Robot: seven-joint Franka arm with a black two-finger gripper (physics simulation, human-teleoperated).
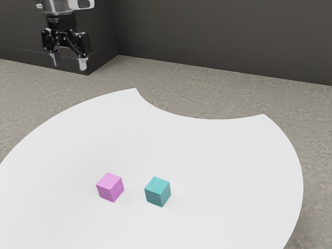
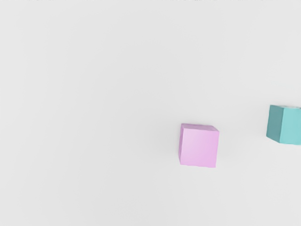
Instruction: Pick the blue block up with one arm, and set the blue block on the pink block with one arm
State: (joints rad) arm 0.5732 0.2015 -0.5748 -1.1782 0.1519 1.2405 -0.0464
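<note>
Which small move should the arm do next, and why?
Probably carry the gripper across toward the blue block and start lowering. The gripper hangs open and empty, high over the table and far from both blocks, while the blue block sits on the table, apart from the pink block, on the exterior view's right of it.
</note>
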